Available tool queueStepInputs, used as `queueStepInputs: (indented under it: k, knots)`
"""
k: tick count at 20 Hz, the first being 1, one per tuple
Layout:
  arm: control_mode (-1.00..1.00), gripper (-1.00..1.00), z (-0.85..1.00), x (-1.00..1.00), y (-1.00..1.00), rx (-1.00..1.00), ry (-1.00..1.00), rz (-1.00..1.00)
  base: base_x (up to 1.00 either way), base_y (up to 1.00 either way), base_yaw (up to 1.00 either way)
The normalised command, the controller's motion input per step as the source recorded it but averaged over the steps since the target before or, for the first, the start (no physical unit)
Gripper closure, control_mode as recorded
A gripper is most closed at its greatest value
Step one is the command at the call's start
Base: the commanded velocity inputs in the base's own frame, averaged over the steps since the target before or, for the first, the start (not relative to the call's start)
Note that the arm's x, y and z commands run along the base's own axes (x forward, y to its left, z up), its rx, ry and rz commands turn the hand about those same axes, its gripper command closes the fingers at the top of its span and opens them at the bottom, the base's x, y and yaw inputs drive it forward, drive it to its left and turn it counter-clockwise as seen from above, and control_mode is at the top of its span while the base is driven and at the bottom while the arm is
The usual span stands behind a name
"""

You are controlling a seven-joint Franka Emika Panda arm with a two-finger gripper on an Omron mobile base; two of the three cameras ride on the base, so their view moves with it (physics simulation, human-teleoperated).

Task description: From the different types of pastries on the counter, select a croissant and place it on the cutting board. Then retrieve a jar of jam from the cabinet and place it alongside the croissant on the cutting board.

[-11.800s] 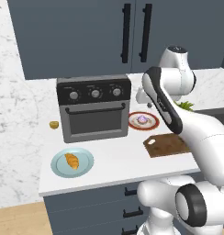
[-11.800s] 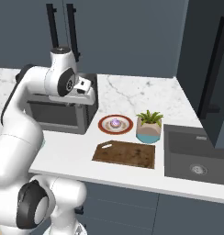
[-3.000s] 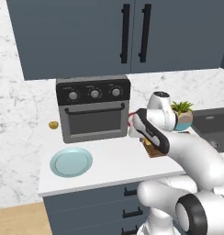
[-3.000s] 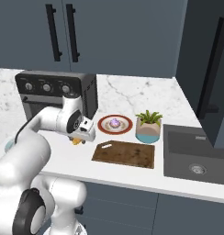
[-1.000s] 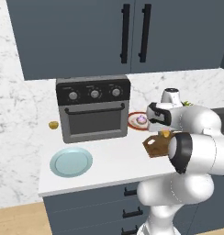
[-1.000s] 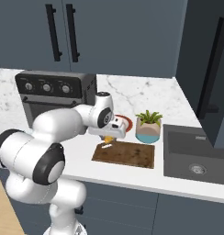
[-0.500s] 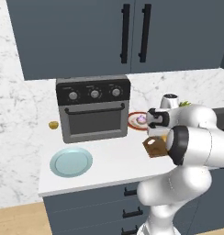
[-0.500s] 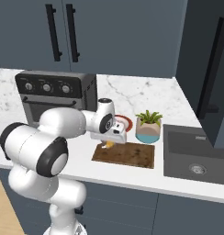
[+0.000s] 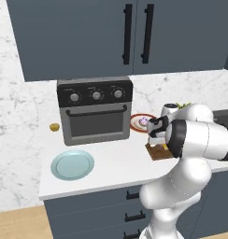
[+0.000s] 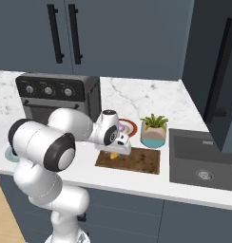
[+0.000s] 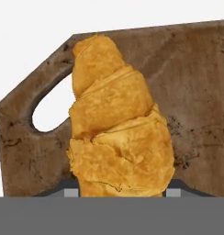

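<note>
My gripper is shut on the golden croissant, holding it low over the left end of the dark brown cutting board. In the hand view the croissant hangs between my fingertips, with the cutting board and its pale corner hole right behind it. I cannot tell whether it touches the wood. From the left, my arm covers most of the cutting board. The purple-frosted pastry rests on a red-rimmed plate behind the board. The cabinet doors are closed; the jar of jam is hidden.
A toaster oven stands at the back left of the counter. An empty blue plate lies in front of it, and a small yellow item sits by the wall. A potted plant and a sink are right of the board.
My gripper has carried the croissant slightly right and down, closer to the board's left end. Everything else on the counter is as before.
</note>
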Motion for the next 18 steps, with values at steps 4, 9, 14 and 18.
queueStepInputs:
  k: [4, 9, 14, 18]
  knots:
    - [-1.00, 1.00, -0.44, 0.10, 0.00, 0.00, 0.00, 0.00, 0.00, 0.00, 0.00]
    - [-1.00, 1.00, -0.42, 0.07, 0.00, 0.00, 0.00, 0.00, 0.00, 0.00, 0.00]
    - [-1.00, 1.00, -0.41, 0.13, 0.00, 0.00, 0.00, 0.00, 0.00, 0.00, 0.00]
    - [-1.00, -1.00, -0.36, 0.09, 0.00, 0.00, 0.00, 0.00, 0.00, 0.00, 0.00]
